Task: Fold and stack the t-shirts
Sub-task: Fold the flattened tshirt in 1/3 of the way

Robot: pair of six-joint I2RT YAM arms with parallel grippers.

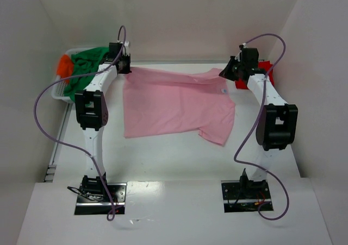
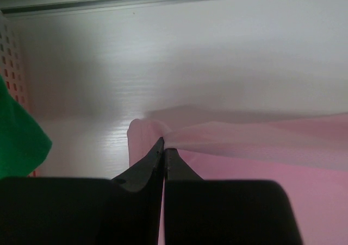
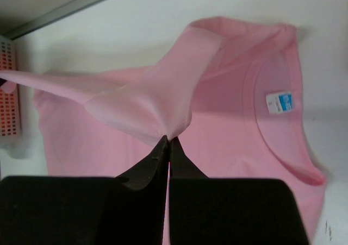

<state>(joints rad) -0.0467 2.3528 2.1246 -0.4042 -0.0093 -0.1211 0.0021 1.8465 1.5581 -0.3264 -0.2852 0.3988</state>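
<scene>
The left gripper (image 2: 163,150) is pressed together on the far-left corner of the soft light pink t-shirt (image 1: 174,106). The right gripper (image 3: 169,140) pinches a raised fold of it near the collar, far right. The shirt lies spread on the white table (image 1: 179,158) between the arms. A green cloth shirt (image 1: 89,59) and an orange cloth shirt (image 1: 64,67) sit in the white perforated basket (image 1: 58,90) at far left. A red cloth shirt (image 1: 265,67) lies far right.

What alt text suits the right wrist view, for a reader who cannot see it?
The right gripper, shut, pinches a raised fold of the pink t-shirt, which lies on the white table with its neck label showing.
</scene>
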